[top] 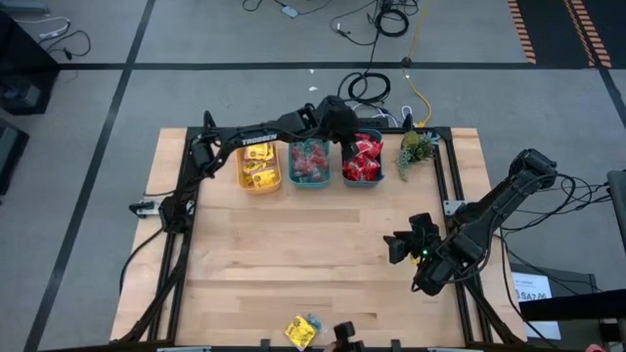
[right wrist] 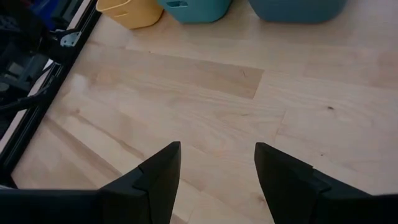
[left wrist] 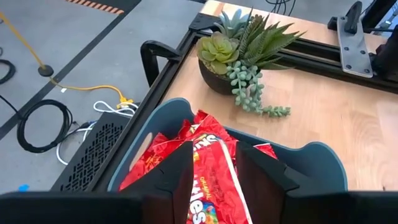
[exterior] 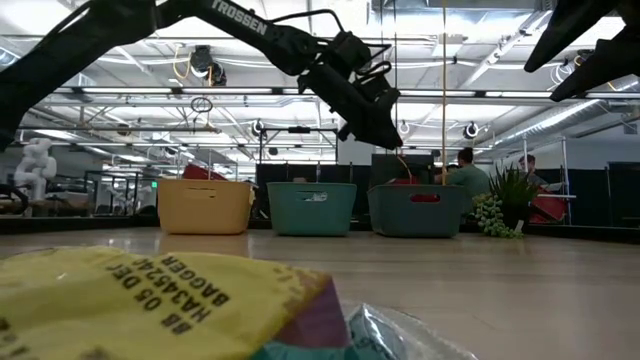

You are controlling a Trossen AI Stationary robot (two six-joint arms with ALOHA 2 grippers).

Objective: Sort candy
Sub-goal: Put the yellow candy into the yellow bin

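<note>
The left gripper (top: 362, 137) was held over the right-hand teal bin (top: 361, 179) at top centre of the high view, its fingers parted around a red packet (left wrist: 208, 180); the drop step was judged in hand. The right gripper (top: 399, 244), open and empty, was parked at right. Next, the yellow packet (top: 298, 332) at bottom centre would need fetching.

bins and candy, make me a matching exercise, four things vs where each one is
Things:
1. yellow bin
2. red packets
3. plant
4. loose yellow packet

Places:
A. in the bin nearest the plant
B. at the near table edge, far from the bins
C. at the left end of the bin row
D. just right of the bin row

Pairs: 1-C, 2-A, 3-D, 4-B
</note>
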